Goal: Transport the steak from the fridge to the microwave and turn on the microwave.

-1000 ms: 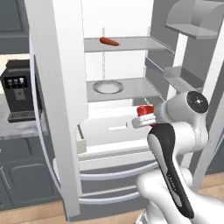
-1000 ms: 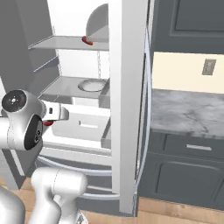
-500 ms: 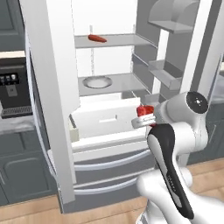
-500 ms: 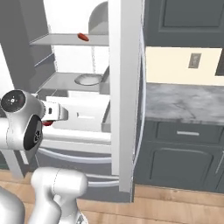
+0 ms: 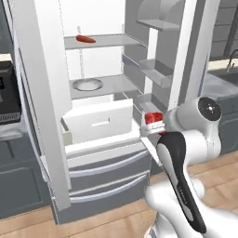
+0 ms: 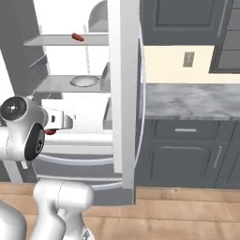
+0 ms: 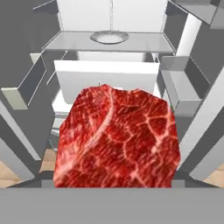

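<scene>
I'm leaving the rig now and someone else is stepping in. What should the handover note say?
Gripper: shut on the steak, held out in front of the open fridge.
Still in the fridge: a thin red item on the top shelf, a bowl on the shelf below, a white drawer pulled out.
Done: steak picked up and out of the fridge.
Left: carry it to the microwave, place it inside, turn the microwave on.

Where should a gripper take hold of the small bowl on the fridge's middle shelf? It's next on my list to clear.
Grip the bowl by its front rim, coming in from the open front and slightly above. It sits upright and shallow, and the shelf above leaves little room for a straight-down approach.
</scene>
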### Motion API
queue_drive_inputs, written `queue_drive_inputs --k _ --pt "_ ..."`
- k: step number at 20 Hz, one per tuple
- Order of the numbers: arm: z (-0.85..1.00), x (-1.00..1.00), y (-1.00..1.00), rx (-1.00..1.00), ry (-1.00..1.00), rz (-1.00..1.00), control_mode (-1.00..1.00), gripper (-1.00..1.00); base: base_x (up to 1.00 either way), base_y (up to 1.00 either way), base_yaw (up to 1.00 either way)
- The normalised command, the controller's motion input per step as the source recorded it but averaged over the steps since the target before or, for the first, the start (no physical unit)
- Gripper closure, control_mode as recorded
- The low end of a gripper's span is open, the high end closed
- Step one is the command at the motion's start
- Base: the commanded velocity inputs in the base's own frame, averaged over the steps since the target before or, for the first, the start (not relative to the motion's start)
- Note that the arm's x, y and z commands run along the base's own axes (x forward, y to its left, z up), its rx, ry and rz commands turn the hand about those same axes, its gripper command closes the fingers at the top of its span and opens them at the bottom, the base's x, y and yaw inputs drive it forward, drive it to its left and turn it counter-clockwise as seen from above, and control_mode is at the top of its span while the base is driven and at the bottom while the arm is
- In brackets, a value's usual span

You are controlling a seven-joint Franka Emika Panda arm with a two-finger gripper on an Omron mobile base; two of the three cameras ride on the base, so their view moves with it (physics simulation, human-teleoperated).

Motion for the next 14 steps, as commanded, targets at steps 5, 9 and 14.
queue_drive_inputs --k 5,9,14 --pt "0.0 0.0 0.0 0.0 0.0 0.0 1.0 1.0 -0.32 -0.03 -0.5" --pt "0.0 0.0 0.0 0.0 0.0 0.0 1.0 1.0 -0.32 -0.09 -0.57" --pt "0.0 0.0 0.0 0.0 0.0 0.0 1.0 1.0 -0.3 -0.12 -0.58"
